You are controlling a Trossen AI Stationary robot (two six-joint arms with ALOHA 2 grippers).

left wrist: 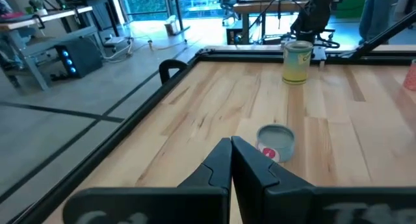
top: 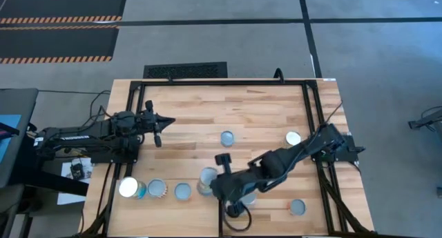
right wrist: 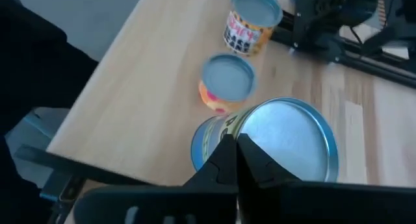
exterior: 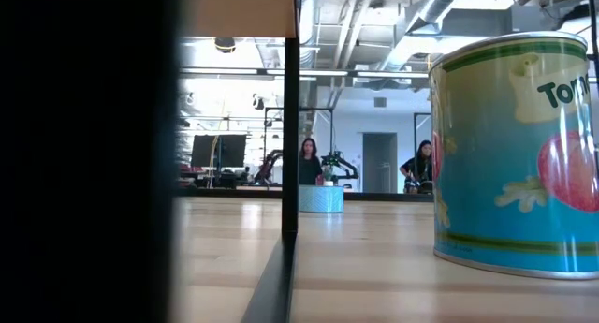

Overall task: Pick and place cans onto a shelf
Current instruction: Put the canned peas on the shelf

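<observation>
Several cans stand upright on their bases on the wooden tabletop. My right gripper is shut, reaching toward the table's left over a can with a silvery-blue top, which also shows in the high view. Its shut fingertips sit at the near rim of that top. Beyond it stand an orange-labelled can and a white-labelled can. My left gripper is shut and empty at the table's far left, above the wood. A pale panel with a dark edge, apparently the shelf, shows in the low view. My right gripper's shut fingertips lie at the rim of the silvery-blue-topped can, coming at it slanting down from the table's right. I cannot tell whether they touch it. The can is tipped on the shelf.
Other cans stand at mid-table, far right, near right and near left. A teal tomato-labelled can fills the low view's right. A black frame borders the table. People sit in the room beyond.
</observation>
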